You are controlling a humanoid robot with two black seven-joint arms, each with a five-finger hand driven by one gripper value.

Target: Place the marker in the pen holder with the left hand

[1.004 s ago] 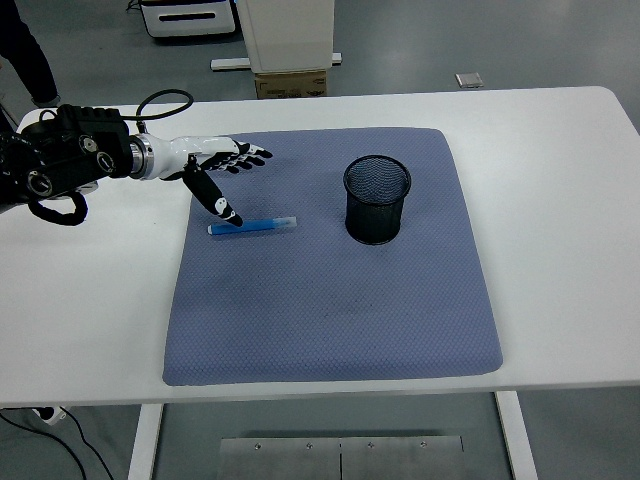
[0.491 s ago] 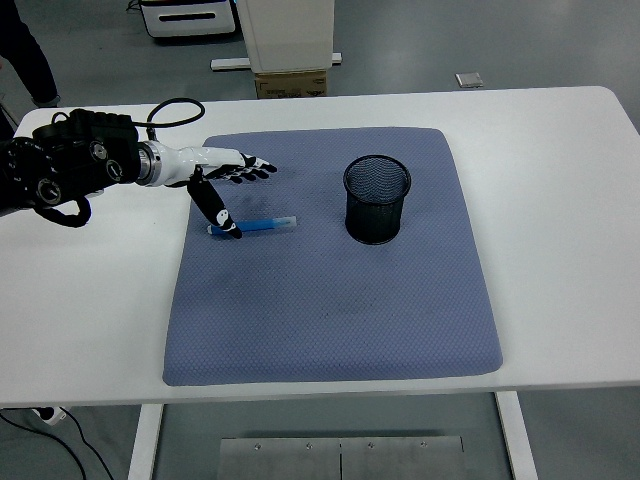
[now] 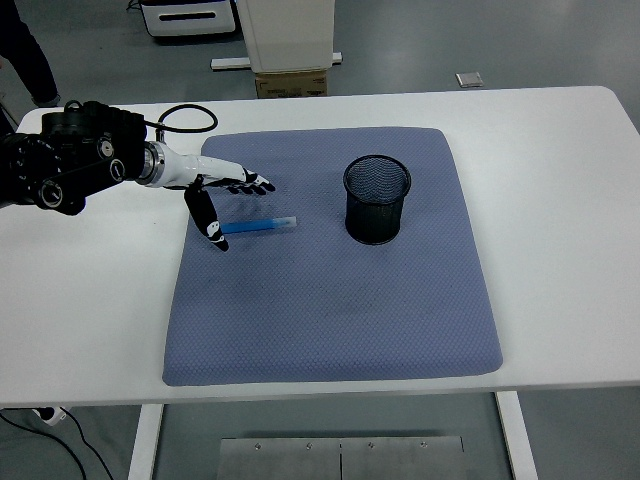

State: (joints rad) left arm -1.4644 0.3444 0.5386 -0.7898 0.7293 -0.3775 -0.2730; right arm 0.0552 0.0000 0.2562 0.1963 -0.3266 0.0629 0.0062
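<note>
A blue marker lies flat on the blue-grey mat, left of a black mesh pen holder that stands upright. My left hand reaches in from the left over the mat's upper left part, fingers spread. Its thumb points down beside the marker's left end, and the other fingers stretch out just behind the marker. It holds nothing. The right arm is out of view.
The mat covers the middle of the white table. Beyond the far edge stand a cardboard box and a white pedestal. A person's leg shows at the top left.
My left hand has lowered and drawn in closer to the marker; the thumb has swung left and now hides the marker's left end. The marker has not moved.
</note>
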